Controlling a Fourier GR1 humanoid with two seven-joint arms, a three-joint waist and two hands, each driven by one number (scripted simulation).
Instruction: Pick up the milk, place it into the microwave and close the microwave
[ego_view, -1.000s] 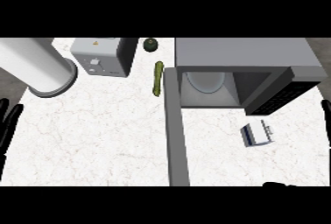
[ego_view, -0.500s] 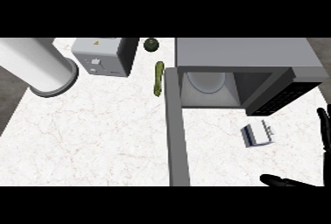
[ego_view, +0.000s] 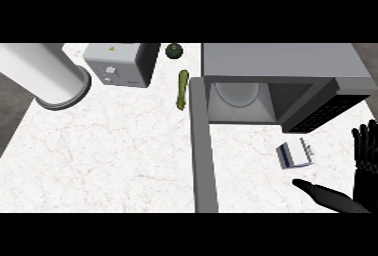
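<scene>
Risen further from the lower right, right hand (ego_view: 353, 186) spreads open beside the unreadable milk (ego_view: 294, 152).

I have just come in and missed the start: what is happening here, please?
The robot's right hand, fingers open, is beside the milk carton on the counter and holds nothing. The microwave stands open just behind the carton, its door swung out. The left hand is out of view.
</scene>
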